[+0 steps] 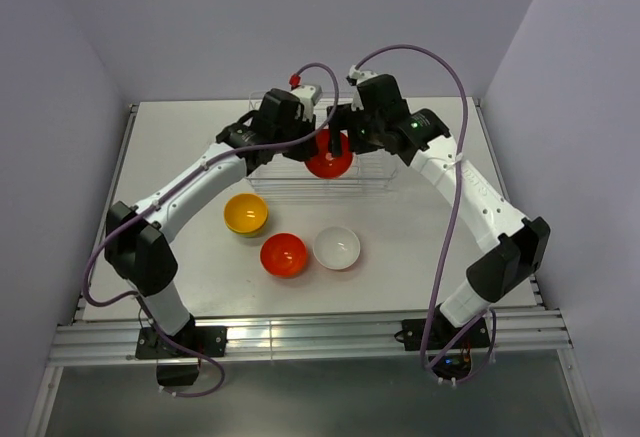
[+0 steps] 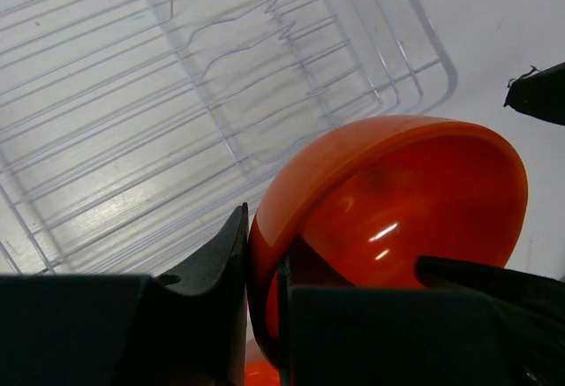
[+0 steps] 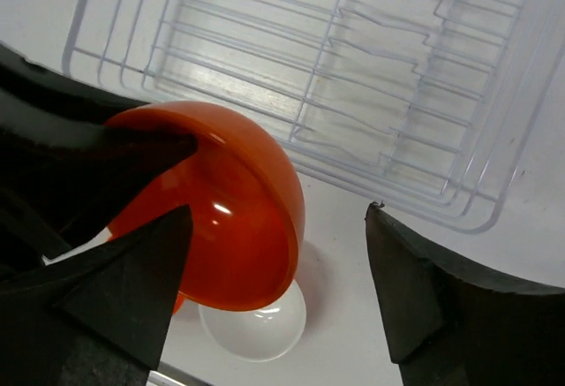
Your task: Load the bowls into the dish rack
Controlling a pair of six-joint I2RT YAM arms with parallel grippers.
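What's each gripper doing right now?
Left gripper: closed on the rim of the red-orange bowl.
Right gripper: open, holding nothing.

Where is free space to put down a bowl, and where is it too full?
Free: the table right of the white bowl, and the rack. Crowded: the rack's front edge, where the left hand and right hand meet at the held red bowl.

The dish rack (image 1: 290, 185) sits far-centre on the bench (image 1: 440, 257). The raised bowl (image 1: 329, 160) hangs over its near side, between my left gripper (image 2: 263, 258) and right gripper (image 3: 275, 218). Nearer me lie the left bowl (image 1: 245, 213), middle bowl (image 1: 283, 254) and right bowl (image 1: 336, 247), in a row.
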